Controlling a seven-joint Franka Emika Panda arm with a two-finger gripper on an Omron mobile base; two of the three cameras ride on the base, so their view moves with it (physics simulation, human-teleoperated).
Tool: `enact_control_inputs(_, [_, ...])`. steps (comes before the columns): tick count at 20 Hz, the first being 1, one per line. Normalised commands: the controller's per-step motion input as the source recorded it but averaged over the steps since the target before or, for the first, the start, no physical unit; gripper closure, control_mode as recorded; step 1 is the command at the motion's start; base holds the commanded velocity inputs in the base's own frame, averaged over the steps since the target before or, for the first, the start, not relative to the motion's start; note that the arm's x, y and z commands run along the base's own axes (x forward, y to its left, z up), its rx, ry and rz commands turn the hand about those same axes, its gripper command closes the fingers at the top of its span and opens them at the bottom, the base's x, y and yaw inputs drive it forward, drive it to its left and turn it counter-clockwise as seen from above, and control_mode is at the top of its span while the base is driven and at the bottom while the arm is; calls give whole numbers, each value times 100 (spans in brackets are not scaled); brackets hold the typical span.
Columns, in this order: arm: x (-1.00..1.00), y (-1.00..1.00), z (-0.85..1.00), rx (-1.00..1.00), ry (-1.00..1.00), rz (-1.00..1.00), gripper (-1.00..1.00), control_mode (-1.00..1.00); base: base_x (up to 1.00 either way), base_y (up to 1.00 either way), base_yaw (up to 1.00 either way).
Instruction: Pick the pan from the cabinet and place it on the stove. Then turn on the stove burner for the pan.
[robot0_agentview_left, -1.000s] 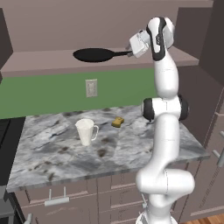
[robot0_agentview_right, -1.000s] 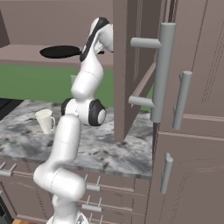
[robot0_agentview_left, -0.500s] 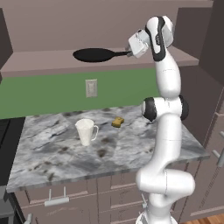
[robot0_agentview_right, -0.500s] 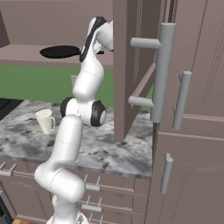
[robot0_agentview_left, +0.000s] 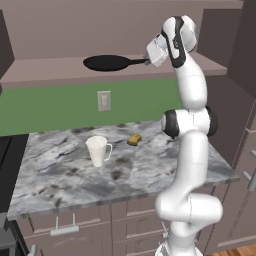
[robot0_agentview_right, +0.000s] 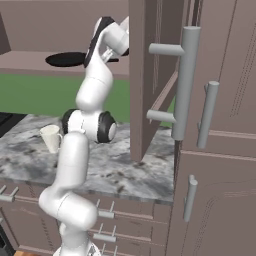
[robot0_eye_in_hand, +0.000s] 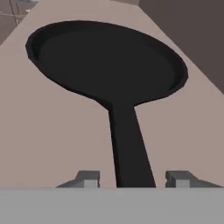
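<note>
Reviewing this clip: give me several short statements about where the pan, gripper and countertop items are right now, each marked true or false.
1. The pan sits on the cabinet shelf. True.
2. The gripper has its fingers either side of the pan's handle, not closed on it. True.
3. The white mug lies tipped on its side. False: it stands upright on the counter.
4. The pan is already on the stove. False: it is in the cabinet.

Bare shelf (robot0_eye_in_hand: 48, 131) lies free on both sides of the hand (robot0_eye_in_hand: 133, 179). The pan (robot0_eye_in_hand: 105, 61) sits straight ahead, its handle (robot0_eye_in_hand: 129, 148) between the fingers. The open cabinet door (robot0_agentview_right: 150, 75) stands close beside the hand.
</note>
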Motion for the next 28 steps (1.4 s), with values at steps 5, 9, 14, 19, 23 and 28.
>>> enact_control_inputs(5, [0, 1, -48, -13, 18, 1, 100, -100, 0, 0, 0])
enact_control_inputs(9, [0, 0, -41, -10, 8, 5, 100, -100, 0, 0, 0])
enact_control_inputs(14, [-22, 1, -21, -6, 0, 9, 100, -100, 0, 0, 0])
enact_control_inputs(19, [-63, 8, -19, -5, -3, 12, 100, -100, 0, 0, 0])
enact_control_inputs(23, [-71, 11, -29, -4, -2, 7, 100, -100, 0, 0, 0])
enact_control_inputs(28, [-72, 2, -31, -1, -8, 1, 100, -100, 0, 0, 0])
